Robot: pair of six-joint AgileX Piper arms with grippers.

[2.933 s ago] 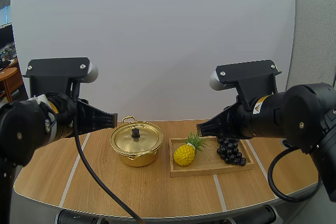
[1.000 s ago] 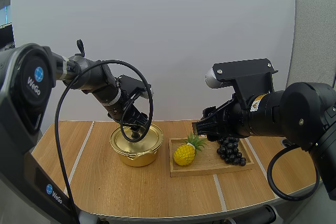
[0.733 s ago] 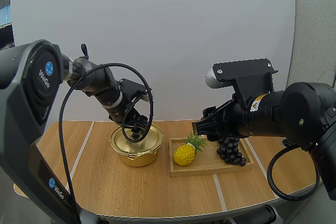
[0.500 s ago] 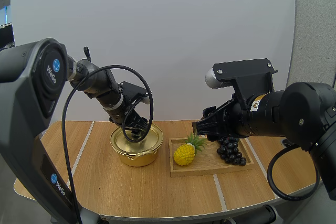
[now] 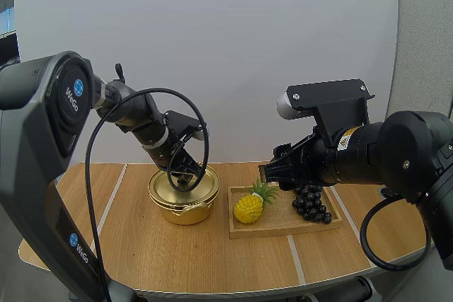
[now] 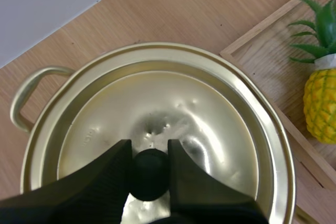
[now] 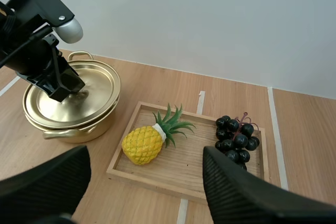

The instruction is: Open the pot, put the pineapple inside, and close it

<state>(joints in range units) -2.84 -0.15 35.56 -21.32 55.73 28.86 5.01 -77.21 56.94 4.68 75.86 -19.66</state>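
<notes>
1. Left claw (image 6: 149,153) clamped on knob (image 6: 149,176); right claw (image 5: 267,172) open above tray (image 7: 184,167).
2. Pot (image 5: 185,210): lid (image 6: 210,124) slightly raised; lift straight up, no tilt, pinch centred.
3. Pineapple (image 7: 143,144) lies on its side in tray, just beside pot.

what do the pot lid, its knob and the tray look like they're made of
Lid: thin metal, perhaps gold-coloured aluminium or plated steel, with a glossy sheen, bright highlights and small dents.
Knob: matte black, probably plastic, with no metallic glint.
Tray: wood, with visible grain and a pale, dull surface, apparently unvarnished or lightly finished.
</notes>
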